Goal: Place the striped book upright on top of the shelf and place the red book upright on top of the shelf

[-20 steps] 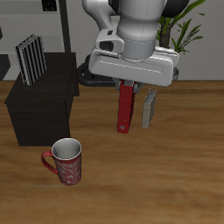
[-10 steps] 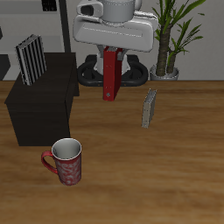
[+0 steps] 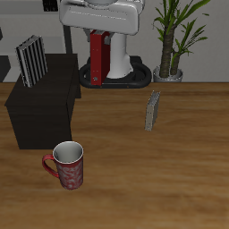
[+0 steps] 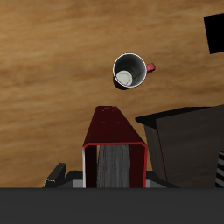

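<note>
Beside the shelf, the end effector, clamping the red book, has risen.

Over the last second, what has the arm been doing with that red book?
The gripper has lifted the red book, held upright, off the table and carried it back and sideways, nearer the shelf. The striped book on the shelf, the mug and the small grey book stayed put.

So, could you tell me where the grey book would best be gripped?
Probably by its top edge, coming from above: the grey book stands upright and thin on the table, its narrow top free, so the fingers could close across its covers.
</note>
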Motion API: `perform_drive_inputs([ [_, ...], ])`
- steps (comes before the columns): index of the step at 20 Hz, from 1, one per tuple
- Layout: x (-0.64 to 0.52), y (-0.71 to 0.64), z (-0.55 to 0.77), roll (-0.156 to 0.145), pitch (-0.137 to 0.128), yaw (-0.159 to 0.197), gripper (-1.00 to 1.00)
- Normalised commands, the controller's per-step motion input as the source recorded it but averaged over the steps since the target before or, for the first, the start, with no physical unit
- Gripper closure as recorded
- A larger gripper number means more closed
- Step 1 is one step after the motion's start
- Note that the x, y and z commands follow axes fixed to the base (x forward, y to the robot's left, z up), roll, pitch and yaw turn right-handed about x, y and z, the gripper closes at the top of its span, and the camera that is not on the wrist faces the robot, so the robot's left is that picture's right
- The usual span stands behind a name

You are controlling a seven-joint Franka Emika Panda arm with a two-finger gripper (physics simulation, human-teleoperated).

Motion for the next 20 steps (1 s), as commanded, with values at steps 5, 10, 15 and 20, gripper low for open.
perform_drive_inputs([
  [5, -0.22, -0.46, 0.11, -0.002, 0.060, -0.021, 1.00],
  [10, -0.20, -0.58, 0.04, -0.027, 0.017, -0.041, 1.00],
  [15, -0.11, -0.32, -0.06, 0.023, 0.025, 0.003, 1.00],
  [20, -0.13, -0.46, -0.08, 0.024, 0.024, -0.048, 1.00],
])
